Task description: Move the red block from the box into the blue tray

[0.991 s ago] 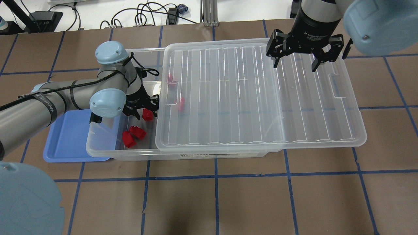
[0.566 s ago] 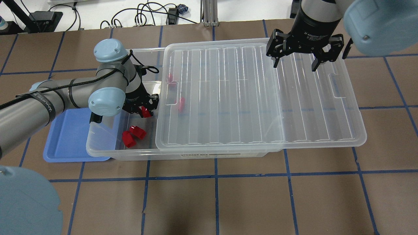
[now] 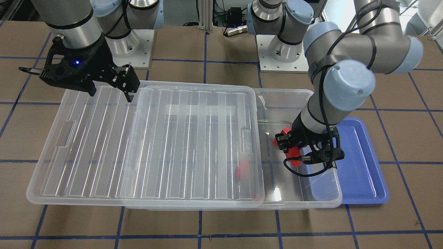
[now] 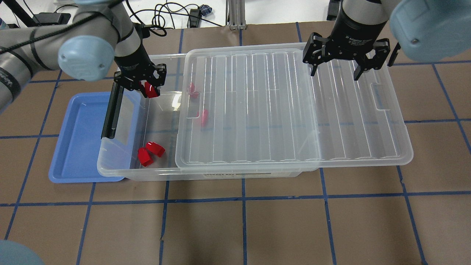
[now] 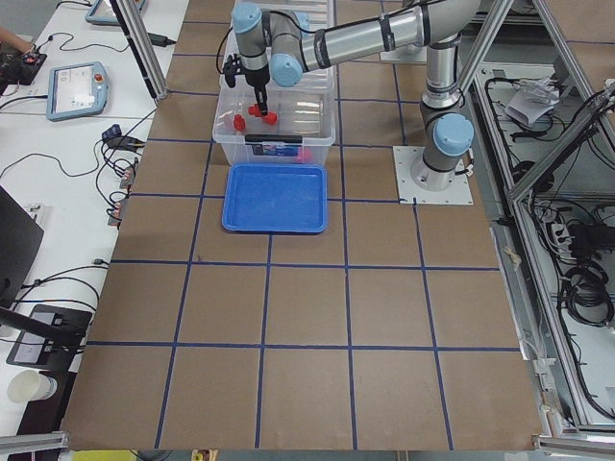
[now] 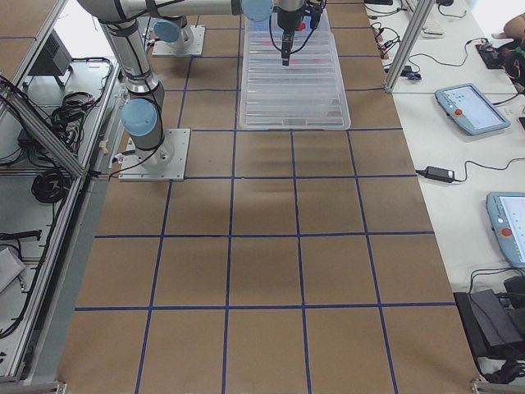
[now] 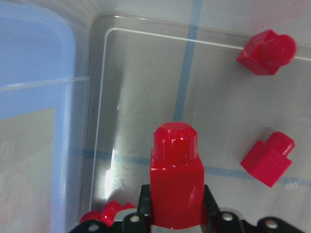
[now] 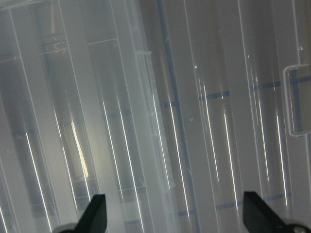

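My left gripper [image 4: 147,87] is shut on a red block [image 4: 151,90] and holds it above the open left end of the clear box [image 4: 121,167], near its far wall. In the left wrist view the held block [image 7: 176,182] stands upright between my fingers, above the box floor. The blue tray [image 4: 79,147] lies beside the box's left end and is empty. My right gripper [image 4: 335,73] is open and empty above the slid-aside clear lid [image 4: 287,110]; its jaws stand wide apart in the right wrist view [image 8: 177,213].
Two loose red blocks [image 4: 151,152] lie on the box floor near its front wall; two more [image 4: 203,117] show through the lid. The black latch bar [image 4: 110,110] runs along the box's left end. The lid overhangs the box to the right.
My left gripper closed on a red block on the box floor and has lifted it, moving toward the box's far wall. The right gripper has barely moved.
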Motion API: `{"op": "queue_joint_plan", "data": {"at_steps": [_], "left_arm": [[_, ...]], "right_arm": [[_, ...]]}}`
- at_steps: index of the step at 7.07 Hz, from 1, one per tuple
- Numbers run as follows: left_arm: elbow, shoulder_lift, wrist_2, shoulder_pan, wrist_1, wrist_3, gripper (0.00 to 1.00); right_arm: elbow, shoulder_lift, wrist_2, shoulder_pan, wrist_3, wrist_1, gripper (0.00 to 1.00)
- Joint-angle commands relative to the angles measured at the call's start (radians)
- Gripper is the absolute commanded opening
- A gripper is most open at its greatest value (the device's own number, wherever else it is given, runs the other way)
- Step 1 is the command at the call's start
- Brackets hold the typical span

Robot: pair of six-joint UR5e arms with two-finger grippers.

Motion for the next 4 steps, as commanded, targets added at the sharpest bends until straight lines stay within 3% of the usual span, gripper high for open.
{"op": "queue_joint_plan", "data": {"at_steps": [1, 4], "left_arm": [[0.09, 0.025, -0.038, 0.089, -0.158, 0.095, 0.15], [-0.03, 0.001, -0.077, 0.408, -0.096, 0.633, 0.12]], "right_arm": [[0.002, -0.001, 0.002, -0.143, -0.137, 0.001, 1.0], [0.007, 0.005, -0.003, -0.38, -0.365, 0.073, 1.0]]}}
